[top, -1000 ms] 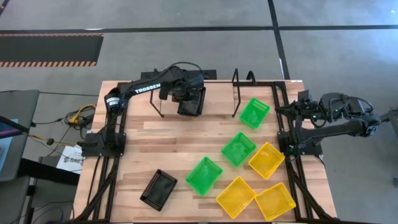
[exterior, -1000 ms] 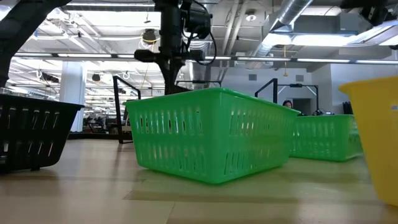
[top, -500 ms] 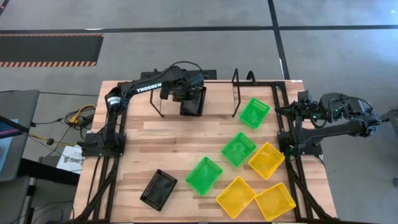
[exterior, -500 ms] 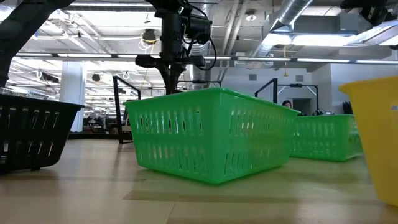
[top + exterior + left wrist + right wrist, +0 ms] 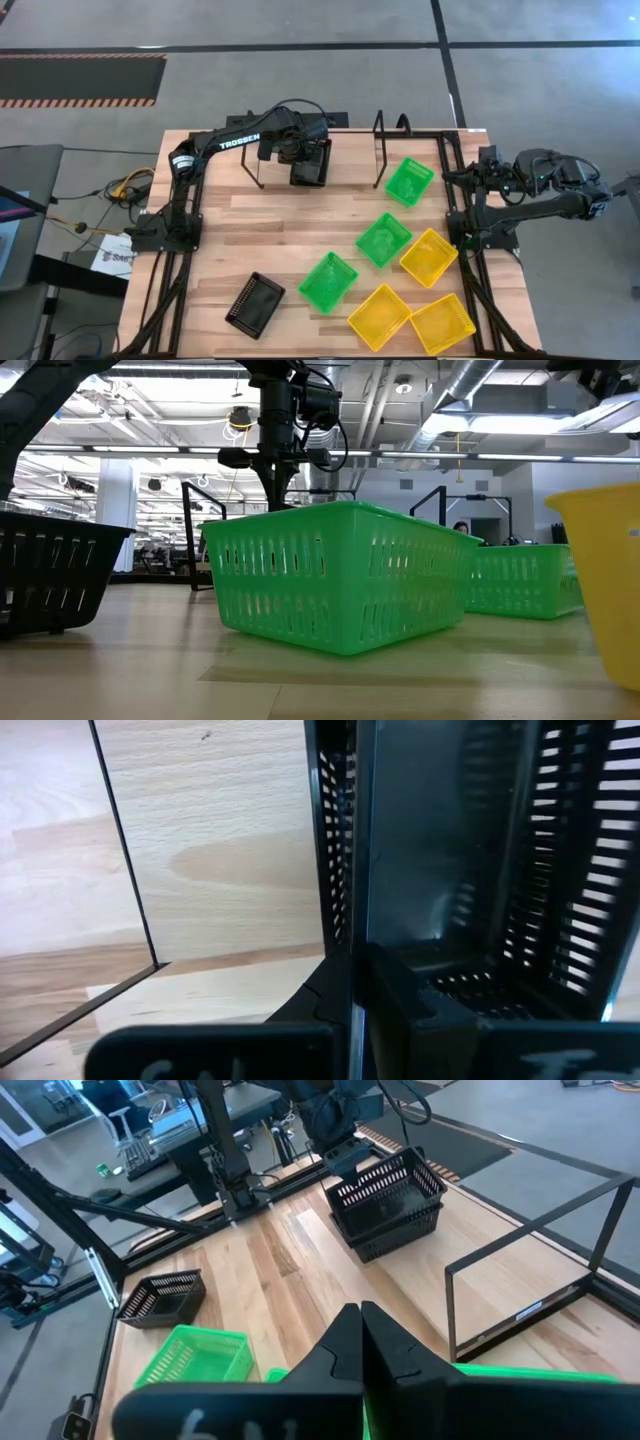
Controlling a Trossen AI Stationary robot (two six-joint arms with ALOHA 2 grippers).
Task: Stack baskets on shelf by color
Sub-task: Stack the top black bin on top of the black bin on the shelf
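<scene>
A black basket (image 5: 311, 162) sits on the left half of the shelf (image 5: 352, 168) at the table's far edge; in the right wrist view it seems nested in a second black basket (image 5: 398, 1232). My left gripper (image 5: 296, 150) is over it, shut on its wall. A third black basket (image 5: 255, 304) lies near the table's near-left corner. Three green baskets (image 5: 410, 181) (image 5: 384, 239) (image 5: 328, 281) and three yellow baskets (image 5: 428, 257) (image 5: 379, 316) (image 5: 442, 324) rest bottom-down on the table's right half. My right gripper (image 5: 361, 1330) is shut and waits over the table's right edge. My left gripper holds the black basket by one wall (image 5: 340, 890), at the basket's left side, pinched with one finger (image 5: 425, 1005) inside and the other outside. The fingers come from above, pointing down. The basket stands upright on the shelf stack.
The shelf's black wire uprights (image 5: 258, 165) (image 5: 383, 150) stand at both ends of the plank; its right half is bare wood. The table's near-left part holds only the single black basket. The right arm's base (image 5: 480, 225) stands beside the green and yellow baskets.
My left gripper has come down a little and shifted slightly toward the table's right with the black basket, which has squared up on the shelf. In the last half second it has kept still.
</scene>
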